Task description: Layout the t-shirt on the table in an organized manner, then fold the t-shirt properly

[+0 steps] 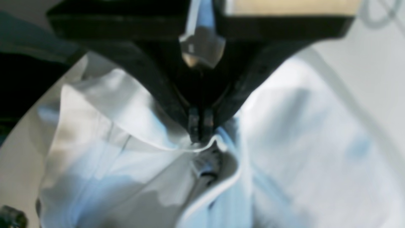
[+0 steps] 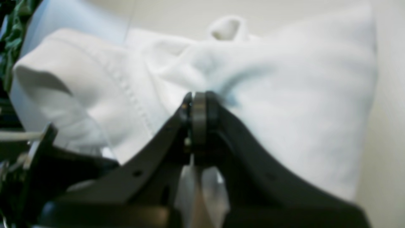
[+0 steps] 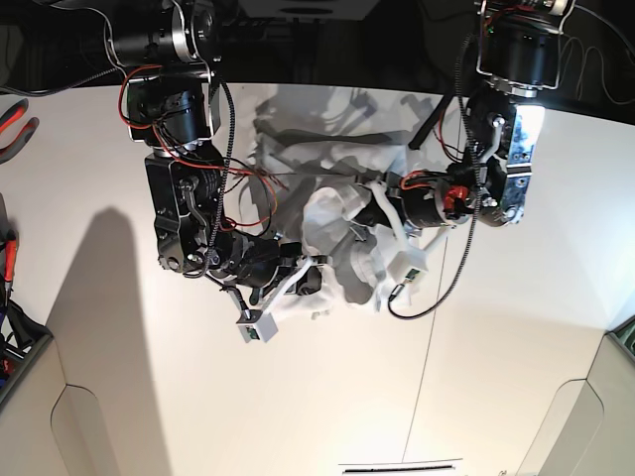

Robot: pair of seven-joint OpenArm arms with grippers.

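No text, label, brand, number or sign can be read in any view; the wrist views are blurred.

Left gripper (image 1: 200, 134) pinching t-shirt (image 1: 300, 152) hem

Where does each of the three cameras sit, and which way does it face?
Left wrist: on the left arm, looking along the left end effector, shut on the t-shirt.
Right wrist: on the right arm, looking along the right end effector, shut on the same cloth.
Base: high up, looking down on the table, with both arms in view.
Shared: all three views show the white t-shirt, and base shows both end effectors.
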